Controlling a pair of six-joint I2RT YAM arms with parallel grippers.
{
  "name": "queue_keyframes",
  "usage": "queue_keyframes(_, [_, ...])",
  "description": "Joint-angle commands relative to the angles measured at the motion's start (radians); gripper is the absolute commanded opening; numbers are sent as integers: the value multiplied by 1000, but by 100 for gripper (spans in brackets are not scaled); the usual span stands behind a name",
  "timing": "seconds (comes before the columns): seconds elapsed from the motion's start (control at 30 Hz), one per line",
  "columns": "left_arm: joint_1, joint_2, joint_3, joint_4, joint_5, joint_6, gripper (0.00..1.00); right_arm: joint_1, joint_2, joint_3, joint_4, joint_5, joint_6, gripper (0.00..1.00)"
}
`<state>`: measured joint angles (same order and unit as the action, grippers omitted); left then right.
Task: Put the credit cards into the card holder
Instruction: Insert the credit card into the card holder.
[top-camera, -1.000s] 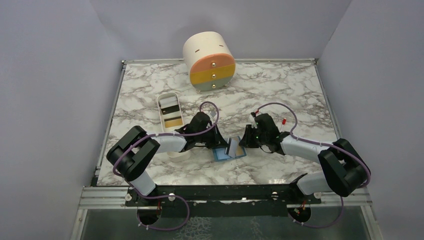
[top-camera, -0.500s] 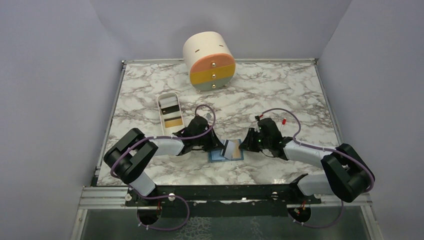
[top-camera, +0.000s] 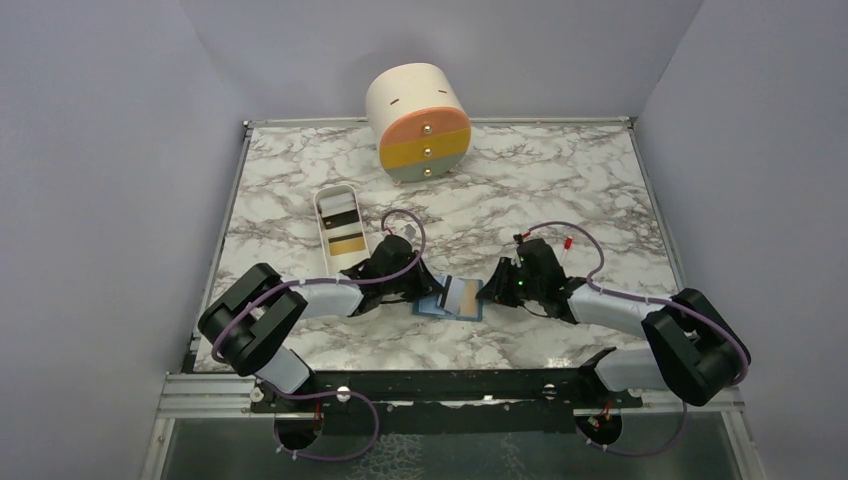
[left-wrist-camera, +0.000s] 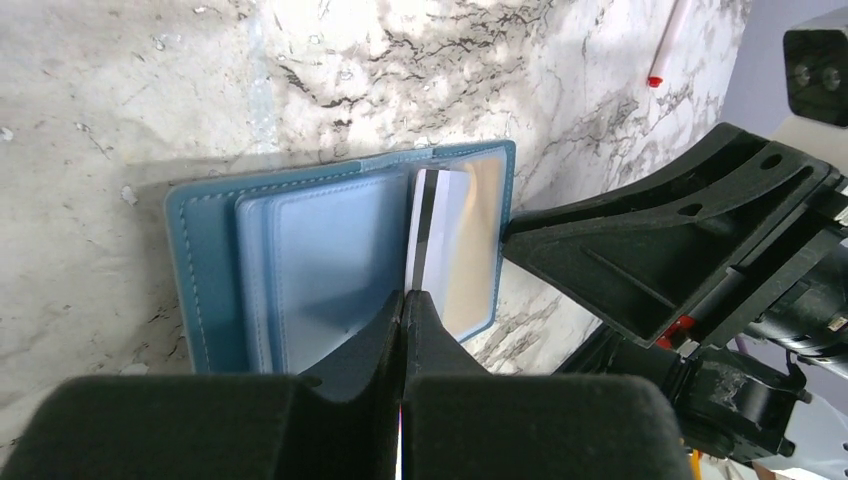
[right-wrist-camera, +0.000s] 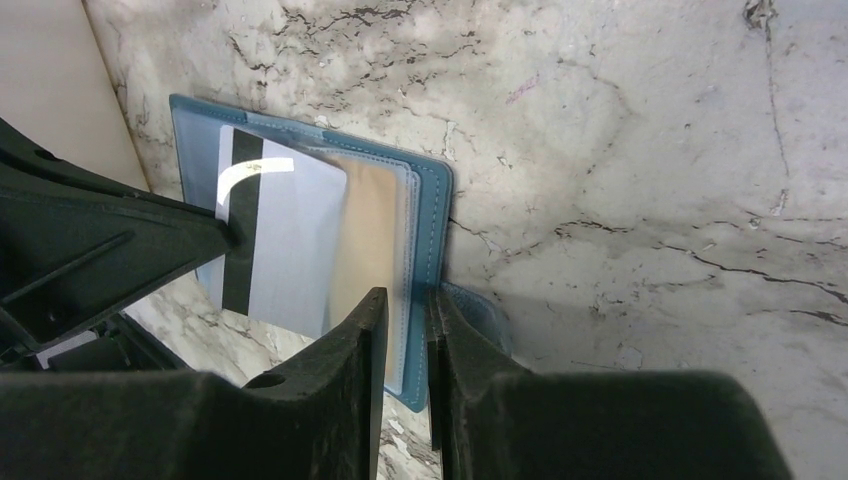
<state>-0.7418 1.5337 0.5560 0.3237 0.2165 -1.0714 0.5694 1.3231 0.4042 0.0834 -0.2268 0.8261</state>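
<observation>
Pale grey, dark-striped credit card (right-wrist-camera: 285, 235) tilted over the open blue card holder (left-wrist-camera: 200, 270) flat on the marble worktop (top-camera: 560, 180), left gripper (left-wrist-camera: 404, 300) pinching the card, right gripper (right-wrist-camera: 405, 300) clamped on the holder's edge, all slightly further left than before.

The card holder (left-wrist-camera: 200, 260) is blue outside, with lighter blue pockets inside. The credit card (right-wrist-camera: 285, 250) at it is pale grey with one black stripe; beside it a tan surface shows in a pocket. The table (top-camera: 560, 170) has a white marble pattern with grey veins. At the far side, the cylinder (top-camera: 405, 95) is cream, with orange, yellow and grey drawers. The tray (top-camera: 320, 225) on the left is white and holds a pale card and a gold card (top-camera: 347, 243), both with dark stripes. The left gripper (left-wrist-camera: 405, 300) and the right gripper (right-wrist-camera: 403, 300) are black, and the cables (top-camera: 560, 228) are purple.
</observation>
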Motion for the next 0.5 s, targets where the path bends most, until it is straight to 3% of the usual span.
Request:
queue_keyframes(0.0, [-5, -27, -22, 38, -85, -3, 0, 9, -14, -31, -29, -33, 24, 20])
queue_keyframes(0.47, [-45, 3, -51, 124, -90, -32, 0, 9, -9, -31, 20, -47, 71, 20])
